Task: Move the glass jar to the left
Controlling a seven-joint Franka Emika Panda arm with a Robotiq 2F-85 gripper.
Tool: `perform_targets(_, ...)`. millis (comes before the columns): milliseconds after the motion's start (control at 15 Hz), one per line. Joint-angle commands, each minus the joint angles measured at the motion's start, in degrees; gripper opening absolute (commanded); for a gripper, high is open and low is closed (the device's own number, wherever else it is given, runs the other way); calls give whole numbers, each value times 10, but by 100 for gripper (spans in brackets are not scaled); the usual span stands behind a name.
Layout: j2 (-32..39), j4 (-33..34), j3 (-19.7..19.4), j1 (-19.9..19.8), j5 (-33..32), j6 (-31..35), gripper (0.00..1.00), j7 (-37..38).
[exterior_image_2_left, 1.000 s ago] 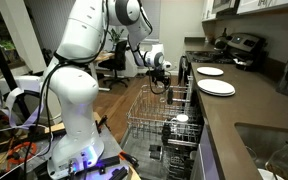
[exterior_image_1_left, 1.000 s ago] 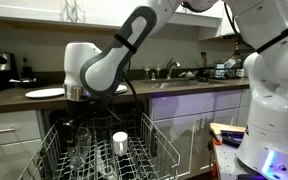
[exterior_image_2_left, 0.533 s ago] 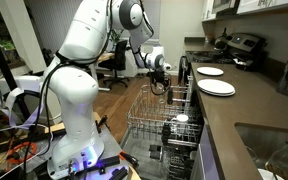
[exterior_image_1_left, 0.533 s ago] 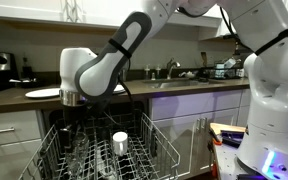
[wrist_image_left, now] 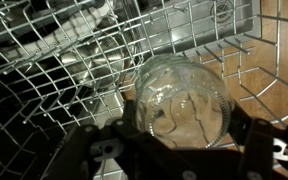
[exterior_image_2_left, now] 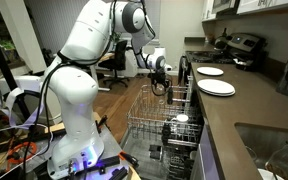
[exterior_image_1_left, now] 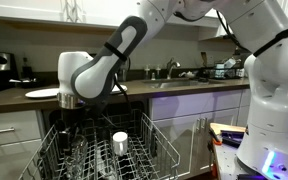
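Robot hand [wrist_image_left: 184,132] clamping on the glass jar [wrist_image_left: 182,95], fingers pressing either side, jar hanging over the wire dishwasher rack [wrist_image_left: 44,60], white cup [exterior_image_1_left: 120,141] standing in the rack nearby.

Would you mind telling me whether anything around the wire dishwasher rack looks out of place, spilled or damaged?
Nothing stands out. The small clear glass jar sits in the gripper over the wire dishwasher rack, and the white-topped cup stands inside it. No spill or breakage shows.
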Motion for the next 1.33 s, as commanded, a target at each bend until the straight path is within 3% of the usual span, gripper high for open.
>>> perform_targets(0,16,31,14,-14,23,-22,61,-38)
perform_targets(1267,94,117,26,-29,38,-66,61,-77)
